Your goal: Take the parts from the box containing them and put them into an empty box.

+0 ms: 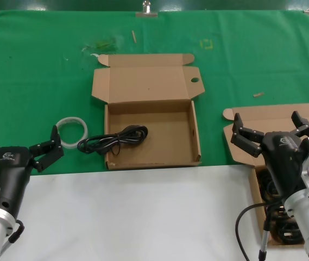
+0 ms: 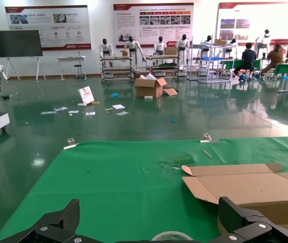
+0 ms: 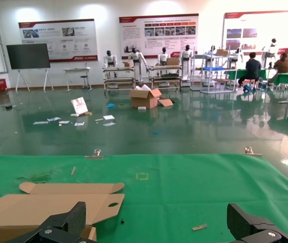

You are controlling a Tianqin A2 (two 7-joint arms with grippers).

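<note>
While both grippers (left (image 1: pixel 18 142), right (image 1: pixel 268 126)) gape, cord (image 1: pixel 113 139) overhangs centre box (image 1: pixel 192 138) wall, apparently.

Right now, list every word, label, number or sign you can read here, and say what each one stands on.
Nothing can be quoted.
Wall posters: print too small to read.
White logos on the left gripper and right gripper: too blurred to read.
Holed-lid box and right-hand box: no print visible.

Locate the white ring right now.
Head view: the white ring lies on the green cloth, left of the holed-lid box, beside the left gripper.
</note>
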